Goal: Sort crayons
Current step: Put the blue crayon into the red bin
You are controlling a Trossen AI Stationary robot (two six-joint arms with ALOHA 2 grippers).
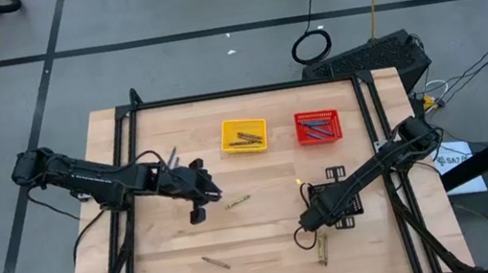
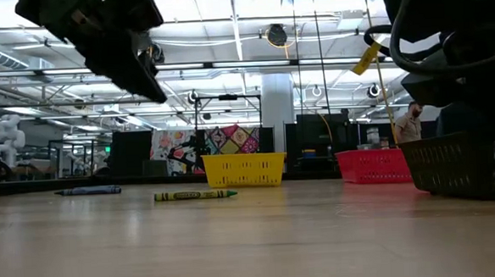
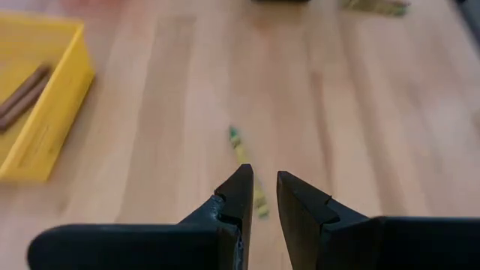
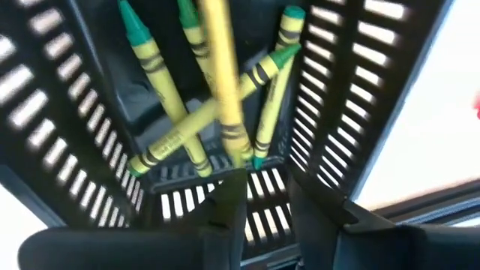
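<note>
A yellow basket (image 1: 244, 135) near the desk's far edge held brown crayons (image 1: 249, 138). A red basket (image 1: 318, 127) beside it held blue-purple crayons (image 1: 317, 128). A black basket (image 4: 67, 112) near the right edge held several yellow-green crayons (image 4: 161, 82), lying crossed. The right gripper (image 4: 266, 196) hung over the black basket, fingers narrowly apart, with one crayon (image 4: 223, 82) standing lengthwise just past its tips. The left gripper (image 3: 259, 196) hovered over the desk's middle, fingers narrowly apart and empty, above a yellow-green crayon (image 3: 247, 169) lying lengthwise away from it. More loose crayons (image 1: 216, 263) lay near the front edge.
</note>
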